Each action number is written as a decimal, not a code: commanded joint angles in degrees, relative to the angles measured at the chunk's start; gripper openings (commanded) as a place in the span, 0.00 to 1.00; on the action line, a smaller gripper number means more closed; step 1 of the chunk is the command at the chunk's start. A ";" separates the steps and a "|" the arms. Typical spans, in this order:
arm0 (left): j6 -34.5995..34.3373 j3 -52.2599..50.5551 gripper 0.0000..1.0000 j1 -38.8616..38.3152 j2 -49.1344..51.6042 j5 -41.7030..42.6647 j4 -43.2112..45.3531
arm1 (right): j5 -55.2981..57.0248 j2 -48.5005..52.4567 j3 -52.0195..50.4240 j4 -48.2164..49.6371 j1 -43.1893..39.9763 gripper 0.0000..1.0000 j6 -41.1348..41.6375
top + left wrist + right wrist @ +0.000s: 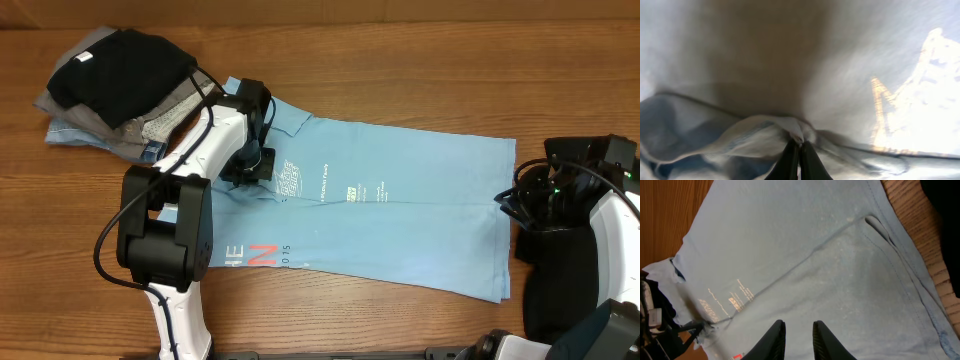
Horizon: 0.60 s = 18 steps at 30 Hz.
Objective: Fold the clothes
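1. Light sky-blue fabric T-shirt (400,210) lies spread flat across the brown wooden table (350,320).
2. Left gripper (799,146), ten o'clock on the shirt, pinches a fold!
3. Right gripper (797,332), three o'clock edge: fingers slightly parted, gripping nothing.

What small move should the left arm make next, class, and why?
Probably a slight lift: the left gripper is shut on a pinched ridge of the sky-blue T-shirt, which otherwise lies flat. The right gripper is open over it, holding nothing.
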 commanded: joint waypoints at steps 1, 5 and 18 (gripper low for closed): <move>-1.03 1.86 0.04 -0.04 0.09 4.98 1.53 | -0.17 -0.52 0.72 0.28 0.26 0.22 -0.68; -1.07 1.88 0.04 -0.15 0.09 8.79 3.45 | 0.52 -0.52 0.72 0.15 0.26 0.22 -0.68; -1.97 1.88 0.04 -0.15 0.09 10.38 9.99 | 1.11 -0.50 0.72 0.28 0.26 0.23 -0.68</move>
